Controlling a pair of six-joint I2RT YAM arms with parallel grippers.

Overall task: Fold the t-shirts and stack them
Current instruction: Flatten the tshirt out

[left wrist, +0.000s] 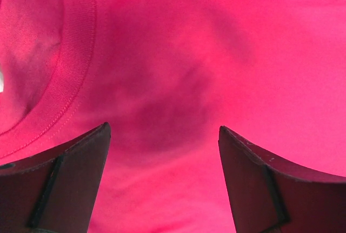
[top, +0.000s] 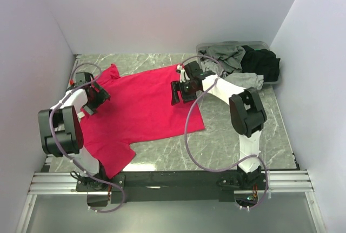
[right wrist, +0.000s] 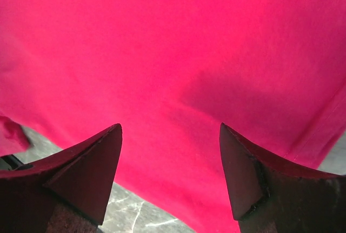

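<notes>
- Red shirt: one item, spread open and flat on the table, beneath both pincers. The neck end lies under the left pincer and the hem end under the right one. One sleeve lies beyond the left pincer, the other on its near side.
- Left pincer: jaws stand wide apart with nothing between them. It hangs close over the red cloth. The collar band curves just outside one finger, and plain chest cloth lies between and ahead of the fingers. Whether the tips touch the cloth cannot be told.
- Right pincer: jaws stand wide apart and it holds nothing. Red cloth fills the space between and ahead of its fingers. The shirt's edge runs beneath the fingers, and bare table shows just behind them.
- Grey shirt and black shirt: heaped together in a tub, beyond and to the outer side of the right pincer and well apart from it.
- Step in hand, as judged: the approach for the first fold of the red shirt. No crease is made and no stack is begun.
- Next move, as judged: each pincer needs to come down onto its own end of the shirt and close on the cloth there. Each should pinch both layers without bunching the cloth. The two must then lift and travel together so the fold lands square.
</notes>
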